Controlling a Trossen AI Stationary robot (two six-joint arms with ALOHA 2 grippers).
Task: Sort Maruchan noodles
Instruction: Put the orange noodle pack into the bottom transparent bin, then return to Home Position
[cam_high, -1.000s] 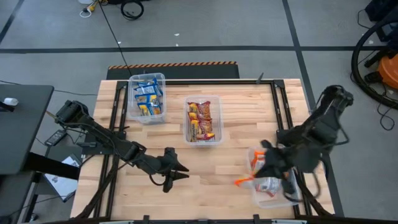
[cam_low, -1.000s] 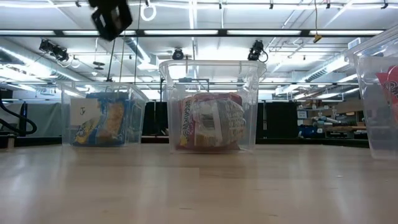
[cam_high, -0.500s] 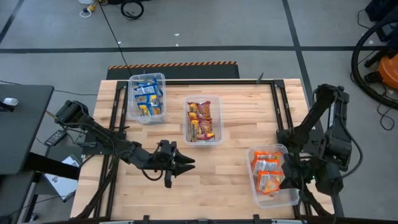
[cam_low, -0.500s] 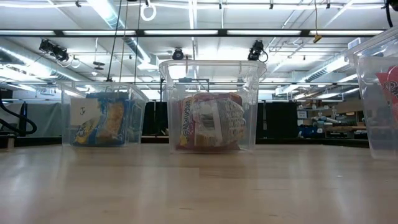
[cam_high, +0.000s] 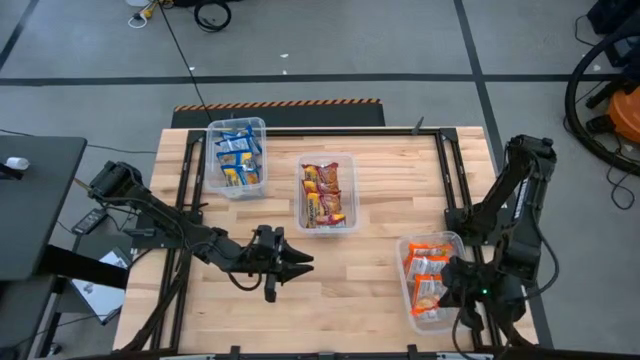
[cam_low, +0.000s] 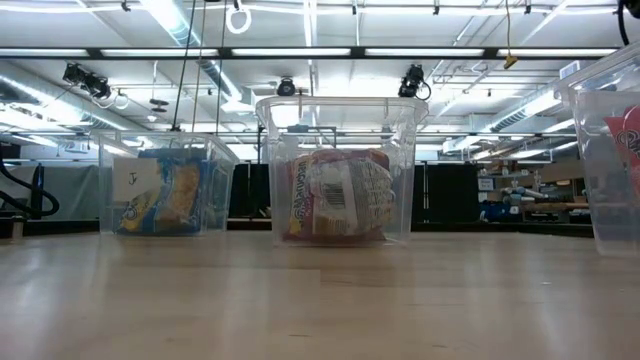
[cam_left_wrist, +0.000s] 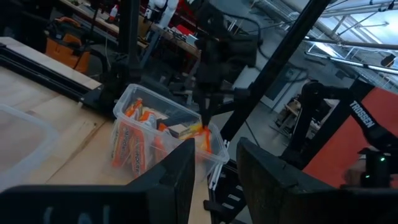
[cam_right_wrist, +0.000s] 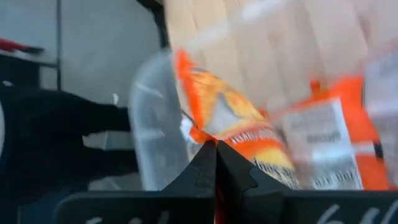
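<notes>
The Maruchan noodles lie sorted in three clear bins: blue packets (cam_high: 238, 160) far left, dark red packets (cam_high: 324, 193) in the middle, orange packets (cam_high: 430, 258) near right. My right gripper (cam_high: 449, 290) reaches slanting down into the orange bin (cam_high: 404, 246), shut on one orange packet (cam_right_wrist: 239, 124). My left gripper (cam_high: 305, 262) hovers open and level over the bare wood near the table's middle, its fingers (cam_left_wrist: 180, 171) apart with nothing between them. My right gripper pinches an orange packet by its edge (cam_right_wrist: 200, 133) between its two fingertips, coming slanting down from above. The packet stands tilted inside the bin, next to the bin's wall (cam_right_wrist: 152, 130). I cannot tell whether it rests on the packets below it.
The low view shows the blue bin (cam_low: 165, 185) and the red bin (cam_low: 335, 195) standing on the wood, and the wall (cam_low: 608, 150) of the orange bin at the right. Dark rails (cam_high: 452, 180) run along both table sides. Bare wood lies between the bins.
My right gripper has swung toward the table's near right corner and sunk into the orange bin, rolling as it went, still shut on the packet. My left gripper has tipped up to level and risen a little, then kept still.
</notes>
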